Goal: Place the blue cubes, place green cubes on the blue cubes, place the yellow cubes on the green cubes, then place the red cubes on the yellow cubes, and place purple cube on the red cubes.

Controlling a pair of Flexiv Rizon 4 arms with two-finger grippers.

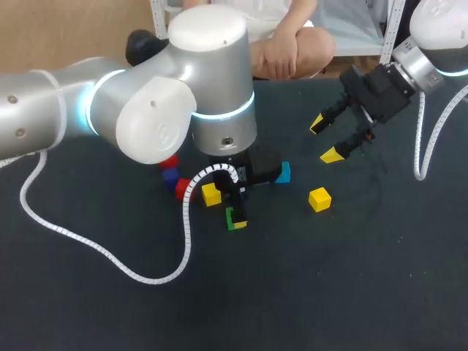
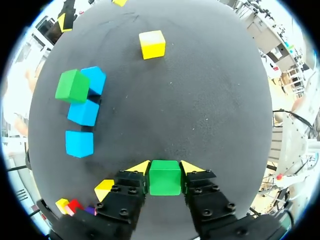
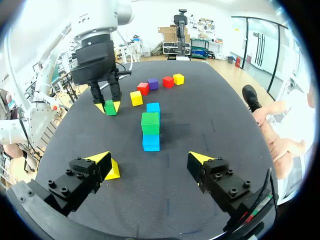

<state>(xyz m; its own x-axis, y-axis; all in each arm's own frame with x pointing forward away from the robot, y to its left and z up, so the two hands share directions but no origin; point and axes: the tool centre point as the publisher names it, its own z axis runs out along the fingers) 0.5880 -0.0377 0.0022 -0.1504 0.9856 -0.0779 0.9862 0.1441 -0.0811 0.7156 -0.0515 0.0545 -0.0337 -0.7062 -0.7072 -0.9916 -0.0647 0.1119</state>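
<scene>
Green cube (image 2: 165,179) sits clamped between the fingers (image 2: 139,167) of the left gripper (image 2: 165,168), one yellow tip pressed to each of its side faces. It is low at the dark bench (image 1: 329,292); whether it touches the surface I cannot tell. Ahead and to one side runs a row of three blue cubes (image 2: 83,113), and a second green cube (image 2: 73,86) rests on the end one nearest the right gripper (image 3: 150,160). That gripper hangs above the bench with its fingers wide apart, holding nothing. A lone yellow cube (image 2: 152,44) lies well apart from the row. Another yellow cube (image 1: 211,194) lies just beside the left gripper. Past it, two red cubes (image 3: 143,88), a purple cube (image 3: 153,83) and a third yellow cube (image 3: 178,78) form a loose line. A white coiled cable (image 1: 183,241) from the left arm trails across the bench.
</scene>
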